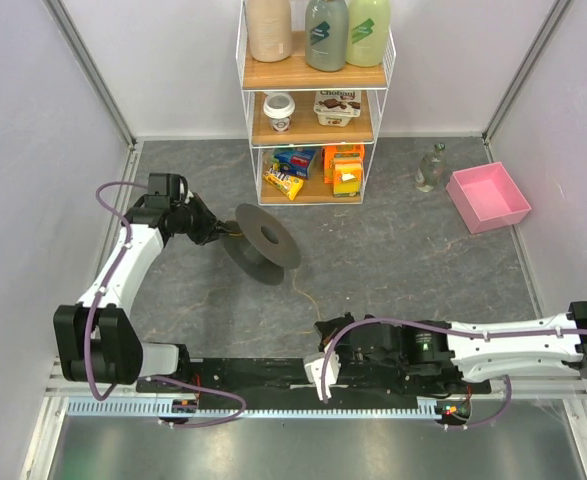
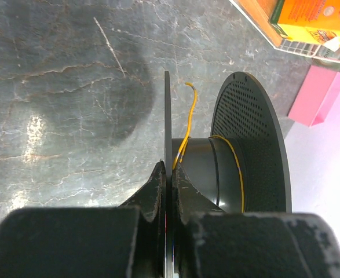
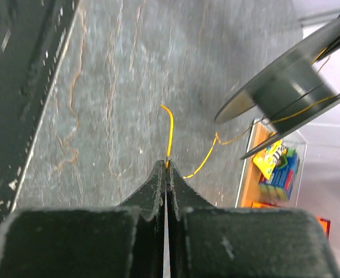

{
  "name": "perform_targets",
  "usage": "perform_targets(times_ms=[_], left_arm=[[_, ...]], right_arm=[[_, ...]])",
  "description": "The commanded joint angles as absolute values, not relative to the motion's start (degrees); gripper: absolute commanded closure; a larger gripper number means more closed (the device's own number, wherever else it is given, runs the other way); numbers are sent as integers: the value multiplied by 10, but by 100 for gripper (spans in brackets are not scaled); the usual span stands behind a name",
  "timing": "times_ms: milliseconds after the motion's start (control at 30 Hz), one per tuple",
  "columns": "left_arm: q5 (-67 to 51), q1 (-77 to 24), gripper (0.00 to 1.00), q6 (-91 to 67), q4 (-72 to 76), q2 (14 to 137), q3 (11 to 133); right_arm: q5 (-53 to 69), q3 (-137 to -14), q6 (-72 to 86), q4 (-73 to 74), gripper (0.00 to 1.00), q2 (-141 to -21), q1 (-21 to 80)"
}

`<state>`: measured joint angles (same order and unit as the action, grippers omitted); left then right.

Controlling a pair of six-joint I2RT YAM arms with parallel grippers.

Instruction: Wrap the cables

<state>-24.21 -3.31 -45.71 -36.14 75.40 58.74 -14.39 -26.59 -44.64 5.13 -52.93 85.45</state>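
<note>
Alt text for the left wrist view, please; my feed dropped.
The left gripper is shut on the thin near flange of the dark grey spool, seen edge-on. Yellow wire loops around the hub, with one loose end sticking up.

Top view high behind, looking down, both wrist views low, close, all sharing the spool and yellow wire

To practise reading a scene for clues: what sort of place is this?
Probably a robotics test cell staged as a pantry: panel walls on metal posts, left arm and right arm on a rail, a wire shelf of bottles and snack packs.
</note>
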Motion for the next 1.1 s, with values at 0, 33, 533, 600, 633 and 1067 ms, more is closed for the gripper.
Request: perform_targets(times_ms=[0, 33, 533, 600, 633, 1067], left_arm=[[-215, -49, 99, -441, -364, 760, 631], [-207, -52, 99, -436, -364, 761, 632], [-198, -130, 99, -355, -356, 773, 630], [-218, -157, 98, -337, -354, 771, 635], [-232, -169, 98, -324, -352, 770, 639], [-352, -263, 98, -182, -398, 751, 644]], right_arm=[[-90, -338, -403, 88, 100, -532, 873], [-89, -352, -399, 92, 100, -535, 876], [-79, -527, -383, 83, 100, -587, 932], [-71, -539, -390, 64, 100, -600, 932], [-71, -541, -395, 49, 100, -608, 932], [-8, -655, -314, 20, 100, -700, 824]])
